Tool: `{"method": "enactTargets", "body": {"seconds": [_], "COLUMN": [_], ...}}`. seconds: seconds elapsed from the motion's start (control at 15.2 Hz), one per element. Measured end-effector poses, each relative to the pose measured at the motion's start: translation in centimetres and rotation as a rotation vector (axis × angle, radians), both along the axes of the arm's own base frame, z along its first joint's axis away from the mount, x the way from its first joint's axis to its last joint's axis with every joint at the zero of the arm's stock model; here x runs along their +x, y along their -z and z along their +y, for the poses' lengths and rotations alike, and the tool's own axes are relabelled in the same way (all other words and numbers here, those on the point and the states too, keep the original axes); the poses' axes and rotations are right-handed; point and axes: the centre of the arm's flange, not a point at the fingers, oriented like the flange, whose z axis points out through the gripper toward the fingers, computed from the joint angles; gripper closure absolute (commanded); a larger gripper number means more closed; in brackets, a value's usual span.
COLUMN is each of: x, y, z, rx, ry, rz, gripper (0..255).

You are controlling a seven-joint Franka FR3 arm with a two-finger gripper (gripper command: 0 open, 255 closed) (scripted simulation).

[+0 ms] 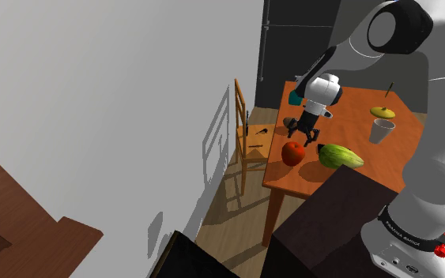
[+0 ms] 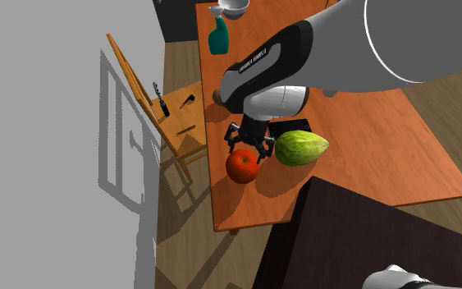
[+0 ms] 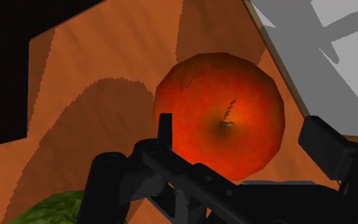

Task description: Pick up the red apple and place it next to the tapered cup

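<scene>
the round red apple [image 3: 225,95] looks firm, smooth and fairly light; wide-open jaws hover over it, best gripping across its middle.

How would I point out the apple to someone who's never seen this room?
Find the orange wooden table beside the wooden chair. At its chair-side edge, just under the black gripper, sits the apple; unlike the long green vegetable next to it, it is round and red.
</scene>
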Motion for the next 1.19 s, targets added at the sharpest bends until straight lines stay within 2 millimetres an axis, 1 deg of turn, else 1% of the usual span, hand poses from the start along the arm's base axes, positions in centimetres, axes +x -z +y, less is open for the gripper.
{"method": "enactTargets", "body": {"seconds": [0.13,0.2,0.86,1.19], "x": [0.0,0.0,0.0,0.0], "y": [0.0,0.0,0.0,-2.1], "z": [0.0,0.0,0.0,0.1], "rx": [0.0,0.0,0.0,0.0], "ry": [0.0,0.0,0.0,0.0], "rz": [0.0,0.0,0.0,0.0], "gripper": [0,255,255,255]}}
